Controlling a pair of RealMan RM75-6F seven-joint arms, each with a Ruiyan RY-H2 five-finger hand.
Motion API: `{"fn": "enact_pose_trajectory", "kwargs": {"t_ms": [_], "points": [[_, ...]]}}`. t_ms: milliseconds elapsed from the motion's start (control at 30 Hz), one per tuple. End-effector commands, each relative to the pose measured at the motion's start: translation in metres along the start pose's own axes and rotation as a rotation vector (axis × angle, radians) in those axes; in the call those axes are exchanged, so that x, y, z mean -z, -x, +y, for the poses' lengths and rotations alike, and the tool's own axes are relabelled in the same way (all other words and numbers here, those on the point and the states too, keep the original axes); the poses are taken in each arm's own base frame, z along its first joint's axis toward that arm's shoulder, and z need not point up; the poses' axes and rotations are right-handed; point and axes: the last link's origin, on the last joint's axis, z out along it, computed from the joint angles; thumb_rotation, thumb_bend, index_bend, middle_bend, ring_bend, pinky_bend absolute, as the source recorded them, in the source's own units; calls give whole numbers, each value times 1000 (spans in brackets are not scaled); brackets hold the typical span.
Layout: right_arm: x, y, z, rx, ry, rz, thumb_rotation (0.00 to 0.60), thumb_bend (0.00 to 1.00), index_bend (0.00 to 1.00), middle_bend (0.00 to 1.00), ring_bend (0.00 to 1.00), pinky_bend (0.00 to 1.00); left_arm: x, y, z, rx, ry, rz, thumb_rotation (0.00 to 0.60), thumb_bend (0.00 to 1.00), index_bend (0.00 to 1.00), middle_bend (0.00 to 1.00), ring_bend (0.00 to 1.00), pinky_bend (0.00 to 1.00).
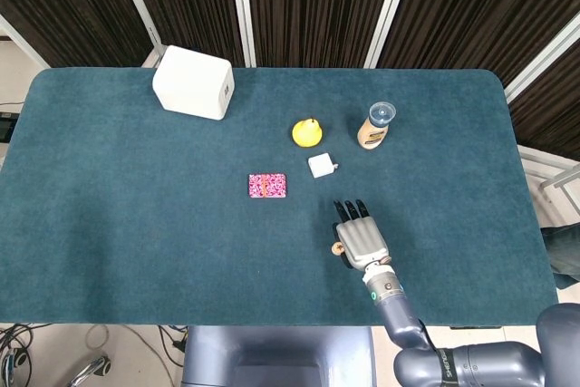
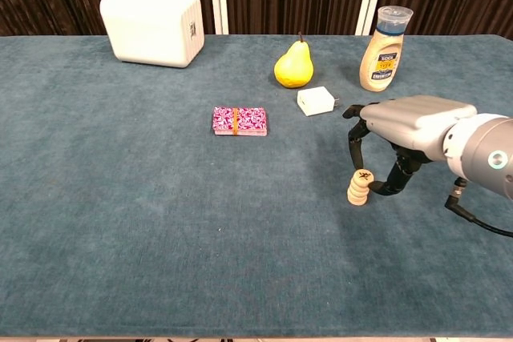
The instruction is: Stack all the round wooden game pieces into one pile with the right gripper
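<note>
A short stack of round wooden pieces [image 2: 360, 187] stands on the teal table [image 2: 160, 222], right of centre; its top piece bears a dark mark. My right hand [image 2: 405, 130] arches over the stack from the right. One finger hangs just above the stack's left edge and the thumb lies low on its right side. Nothing is lifted. From the head view the stack [image 1: 338, 247] peeks out at the left edge of the right hand [image 1: 362, 237]. My left hand shows in neither view.
A white charger block [image 2: 317, 101], a yellow pear [image 2: 293, 66] and a sauce bottle [image 2: 383, 49] stand behind the hand. A pink card pack [image 2: 239, 120] lies to the left, and a white box [image 2: 152, 24] sits at the far left.
</note>
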Motion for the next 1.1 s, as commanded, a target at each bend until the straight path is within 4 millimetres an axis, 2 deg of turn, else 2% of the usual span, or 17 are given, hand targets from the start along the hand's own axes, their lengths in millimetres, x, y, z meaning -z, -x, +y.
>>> {"fn": "enact_pose_trajectory", "kwargs": {"t_ms": [33, 533, 733, 900, 1033, 1100], "points": [[0, 0, 0, 1, 1, 0, 600, 384, 483, 0, 0, 0, 0, 0, 0, -2, 0, -2, 600, 94, 0, 0, 0, 50], [0, 0, 0, 3, 5, -8, 600, 384, 464, 0, 0, 0, 0, 0, 0, -1, -1, 0, 600, 94, 0, 0, 0, 50], [4, -6, 4, 0, 12, 6, 600, 383, 434, 0, 0, 0, 0, -1, -1, 1, -5, 5, 600, 94, 0, 0, 0, 50], [19, -21, 24, -27, 42, 60, 600, 383, 337, 0, 0, 0, 0, -1, -1, 1, -3, 5, 600, 94, 0, 0, 0, 50], [47, -35, 54, -76, 66, 182, 600, 384, 252, 0, 0, 0, 0, -1, 0, 0, 0, 4, 600, 94, 0, 0, 0, 50], [70, -40, 72, -132, 66, 248, 600, 384, 226, 0, 0, 0, 1, -1, 0, -1, 3, 3, 600, 94, 0, 0, 0, 50]]}}
